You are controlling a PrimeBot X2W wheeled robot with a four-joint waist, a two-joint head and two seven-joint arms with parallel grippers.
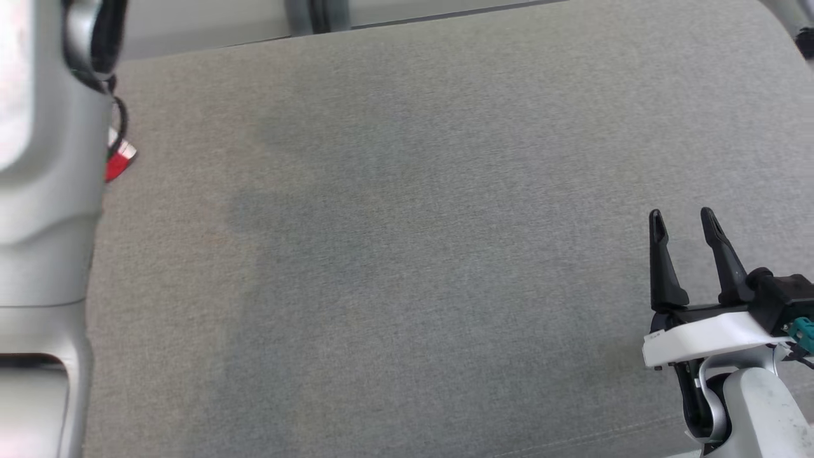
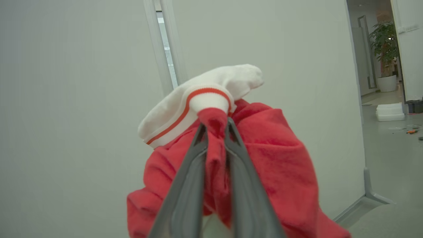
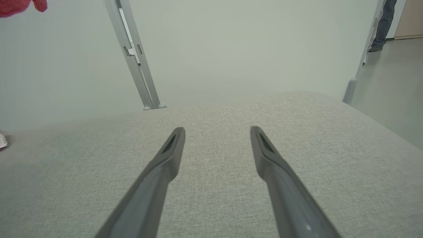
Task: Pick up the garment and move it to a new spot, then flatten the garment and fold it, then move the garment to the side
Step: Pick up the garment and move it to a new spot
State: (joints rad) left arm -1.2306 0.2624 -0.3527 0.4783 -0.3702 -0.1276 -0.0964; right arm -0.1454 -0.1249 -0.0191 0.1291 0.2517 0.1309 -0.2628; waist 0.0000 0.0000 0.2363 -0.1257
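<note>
Grey fabric covers our desk (image 1: 407,254). Above its left edge the red garment (image 2: 264,158), with its white striped cuff, hangs in the air from our left hand (image 2: 215,125), which is clamped on a thin fold. Our right hand (image 1: 681,215) hovers spread apart, holding nothing. So narrow a pinch may slip while we carry it. Our left wrist view shows the grip, the head view just a red scrap

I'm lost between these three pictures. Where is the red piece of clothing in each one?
Head view: the red garment peeks out at the left edge, beside the pale arm.
Left wrist view: in the middle, bunched up and pinched by the left gripper.
Right wrist view: in the top left corner.
Shared landmark: the grey post between the wall panels.
</note>
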